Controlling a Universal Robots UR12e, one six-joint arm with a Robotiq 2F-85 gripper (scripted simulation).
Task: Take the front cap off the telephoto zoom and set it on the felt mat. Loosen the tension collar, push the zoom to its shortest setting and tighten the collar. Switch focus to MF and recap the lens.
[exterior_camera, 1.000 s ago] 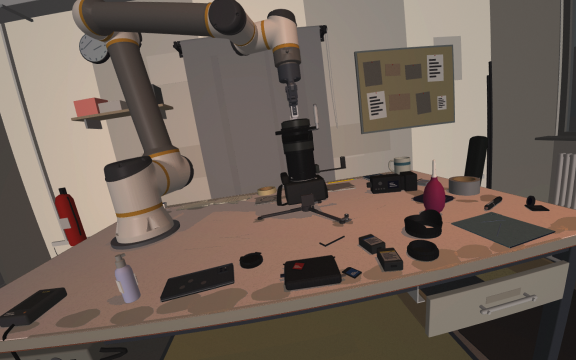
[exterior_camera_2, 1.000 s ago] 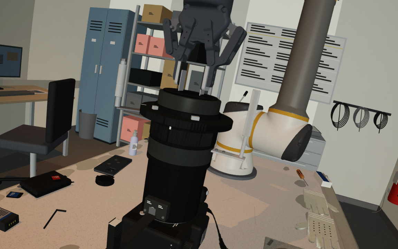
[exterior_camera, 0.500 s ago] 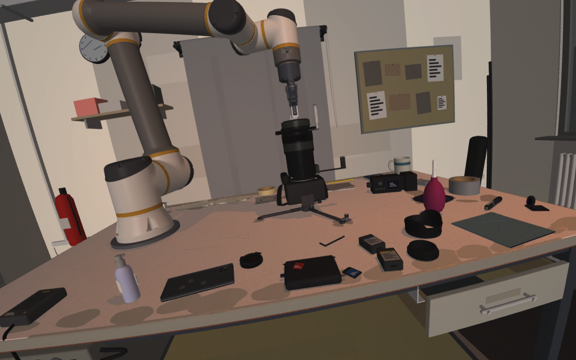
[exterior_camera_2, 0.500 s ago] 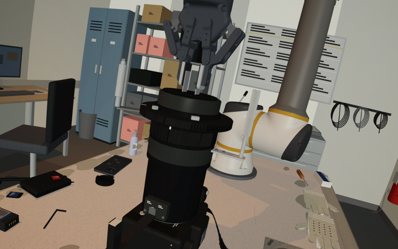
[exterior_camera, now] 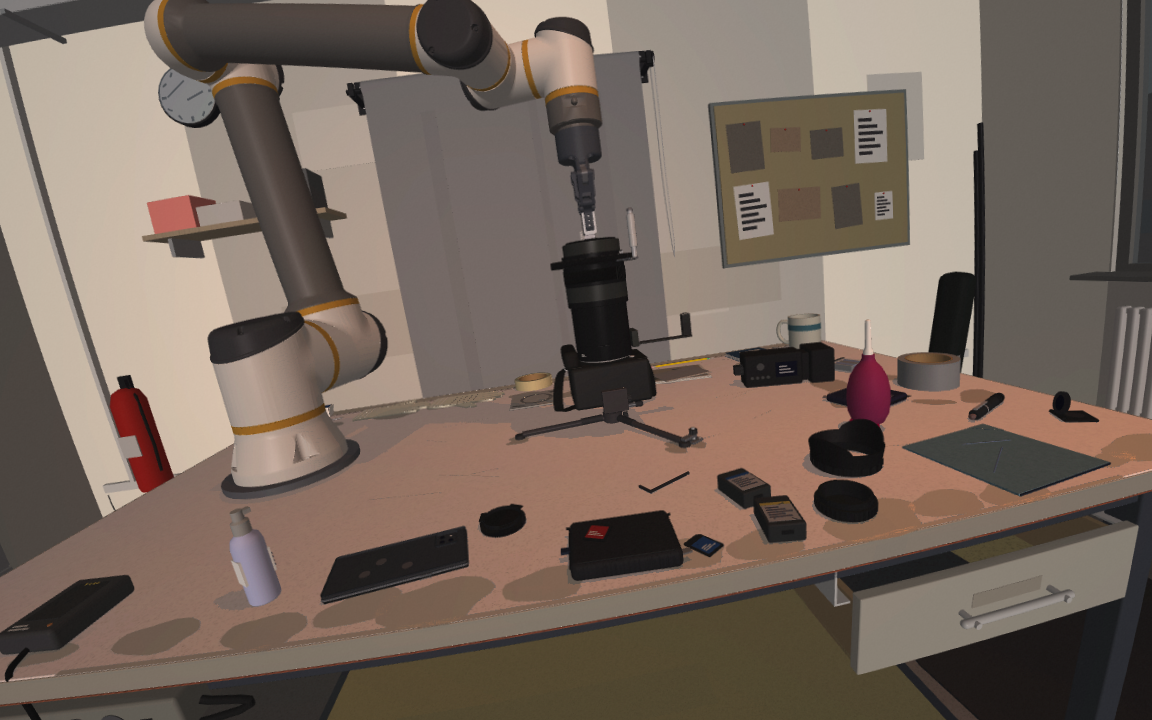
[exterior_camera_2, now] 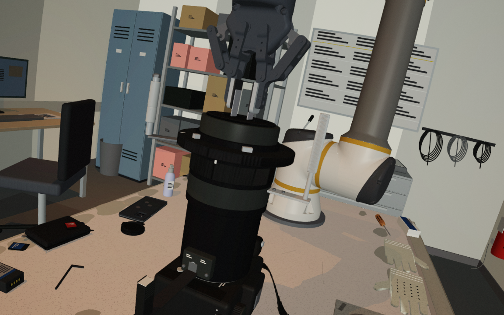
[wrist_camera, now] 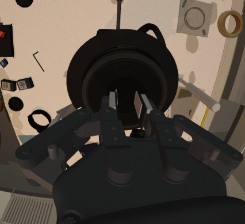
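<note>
The front cap's (exterior_camera_2: pixel 238 126) centre grip is hidden behind the fingers of my gripper (exterior_camera_2: pixel 241 114), and the cap is held there by the closed gripper (wrist_camera: pixel 126 101). The cap sits on top of the black telephoto zoom (exterior_camera: pixel 597 295), which points straight up from a camera body on a small tripod (exterior_camera: pixel 605 421) at the middle of the table. Below the cap a wide ribbed collar (exterior_camera_2: pixel 236 154) with white marks rings the barrel. A switch panel (exterior_camera_2: pixel 197 261) sits low on the barrel. The grey felt mat (exterior_camera: pixel 1005 457) lies flat behind the tripod, by the tan tape roll.
The arm's base (exterior_camera: pixel 285 403) stands left of the tripod. Loose on the table lie a lens hood (exterior_camera: pixel 847 447), another cap (exterior_camera: pixel 845 500), batteries (exterior_camera: pixel 759 501), a black case (exterior_camera: pixel 623 544), a blower (exterior_camera: pixel 867 381), a tape roll (exterior_camera: pixel 928 370) and a phone (exterior_camera: pixel 394 562). A drawer (exterior_camera: pixel 983 600) stands open below the right front edge.
</note>
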